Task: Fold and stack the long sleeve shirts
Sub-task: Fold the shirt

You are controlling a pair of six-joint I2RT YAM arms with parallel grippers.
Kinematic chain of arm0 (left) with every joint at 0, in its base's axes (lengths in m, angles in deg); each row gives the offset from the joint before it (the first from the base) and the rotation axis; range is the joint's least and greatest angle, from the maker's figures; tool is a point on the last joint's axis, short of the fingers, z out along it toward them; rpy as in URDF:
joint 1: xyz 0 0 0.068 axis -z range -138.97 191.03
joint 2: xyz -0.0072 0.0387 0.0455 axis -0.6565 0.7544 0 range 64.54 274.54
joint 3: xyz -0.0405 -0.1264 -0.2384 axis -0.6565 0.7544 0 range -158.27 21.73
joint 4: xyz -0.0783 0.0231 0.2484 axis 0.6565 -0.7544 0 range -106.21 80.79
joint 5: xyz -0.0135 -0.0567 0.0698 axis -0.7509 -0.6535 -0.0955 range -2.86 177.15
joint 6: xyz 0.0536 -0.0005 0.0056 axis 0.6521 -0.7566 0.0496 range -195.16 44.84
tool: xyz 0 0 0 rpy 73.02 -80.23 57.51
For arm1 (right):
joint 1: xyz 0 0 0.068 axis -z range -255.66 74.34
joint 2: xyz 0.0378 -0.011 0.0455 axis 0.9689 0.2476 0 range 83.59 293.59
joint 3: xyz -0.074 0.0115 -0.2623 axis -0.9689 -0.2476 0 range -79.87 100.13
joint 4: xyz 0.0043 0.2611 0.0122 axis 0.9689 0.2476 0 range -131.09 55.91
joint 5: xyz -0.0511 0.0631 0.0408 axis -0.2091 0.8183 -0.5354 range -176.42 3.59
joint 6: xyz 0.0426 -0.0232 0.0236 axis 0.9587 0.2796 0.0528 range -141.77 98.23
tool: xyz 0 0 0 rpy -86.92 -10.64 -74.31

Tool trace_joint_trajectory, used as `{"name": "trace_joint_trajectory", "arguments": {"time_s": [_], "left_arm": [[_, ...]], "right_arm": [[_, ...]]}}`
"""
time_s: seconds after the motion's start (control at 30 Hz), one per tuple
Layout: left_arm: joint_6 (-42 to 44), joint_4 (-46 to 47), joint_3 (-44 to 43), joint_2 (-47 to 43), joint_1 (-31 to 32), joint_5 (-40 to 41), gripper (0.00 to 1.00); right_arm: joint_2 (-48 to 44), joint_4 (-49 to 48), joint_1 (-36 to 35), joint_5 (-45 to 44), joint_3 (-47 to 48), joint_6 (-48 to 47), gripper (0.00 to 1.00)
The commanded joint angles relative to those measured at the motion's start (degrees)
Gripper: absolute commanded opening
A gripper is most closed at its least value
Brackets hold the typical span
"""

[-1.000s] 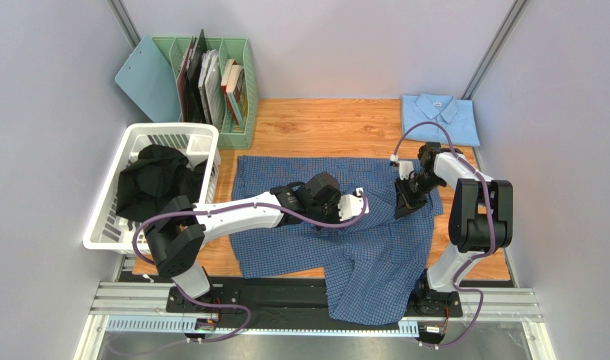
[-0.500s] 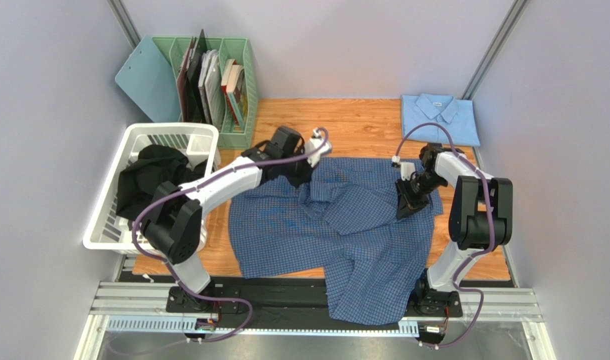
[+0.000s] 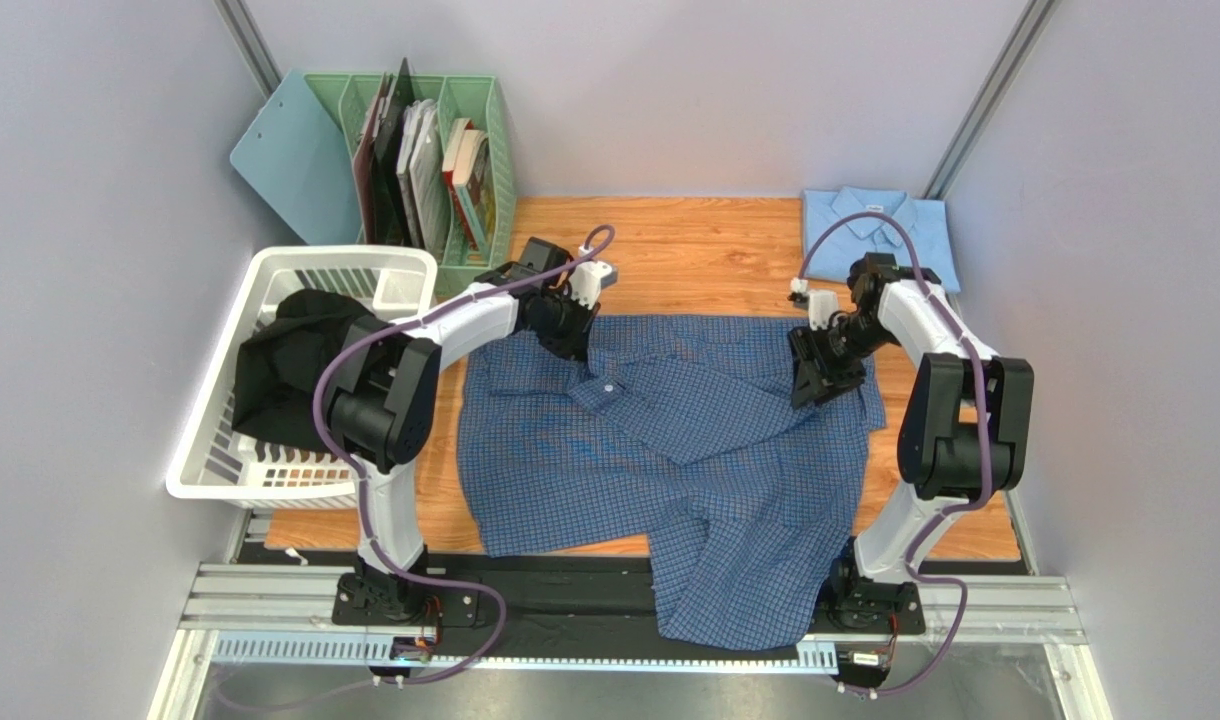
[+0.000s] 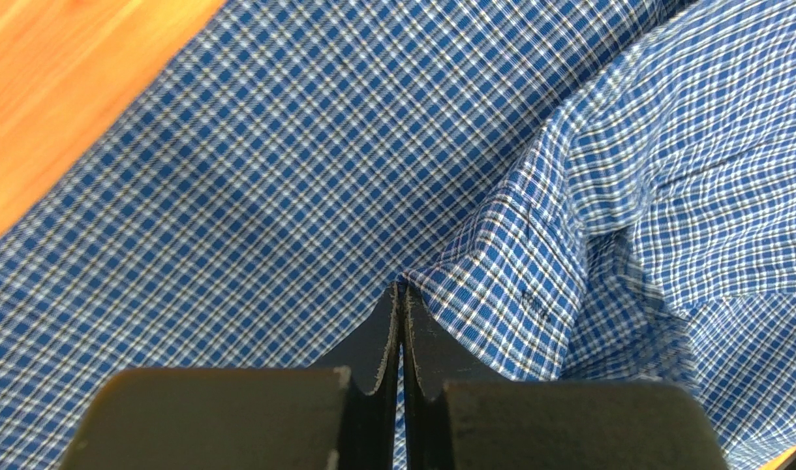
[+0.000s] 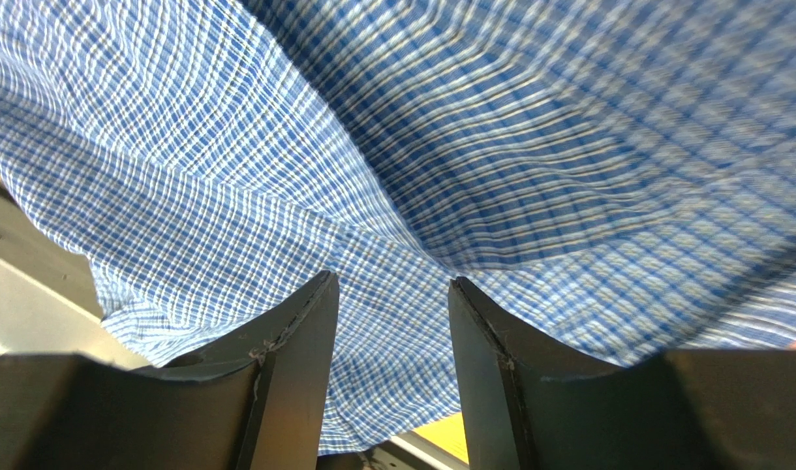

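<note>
The left arm (image 3: 474, 318) and the right arm (image 3: 932, 323) are built of white links joined by bulky black joints. Each is trailed by a looping purple cable (image 3: 319, 413). The left pincer (image 4: 402, 294) and right pincer (image 5: 389, 284) are each made of two flat black fingers (image 5: 294, 343), tapered to thin tips.

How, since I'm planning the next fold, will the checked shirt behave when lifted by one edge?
Probably floppy: the checked shirt lies in wrinkles and puckers where the left gripper pinches it. Likely light, as it looks like thin cloth. It hangs over the table's near edge, so a pull may drag the whole thing.
</note>
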Motion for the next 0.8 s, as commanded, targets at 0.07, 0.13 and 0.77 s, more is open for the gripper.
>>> {"name": "trace_joint_trajectory", "arguments": {"time_s": [0.07,0.13,0.77], "left_arm": [[-0.62,0.87,1.83,-5.72,-0.84,-1.64,0.00],[-0.79,0.78,2.62,-7.39,-0.93,-1.29,0.00],[1.05,-1.17,4.82,-9.32,-7.43,6.09,0.44]], "right_arm": [[2.07,-1.84,0.69,-2.85,7.75,2.32,0.49],[3.39,-2.98,0.78,-3.20,9.68,4.08,0.49],[3.85,-2.82,1.75,-5.66,11.89,7.17,0.47]]}}
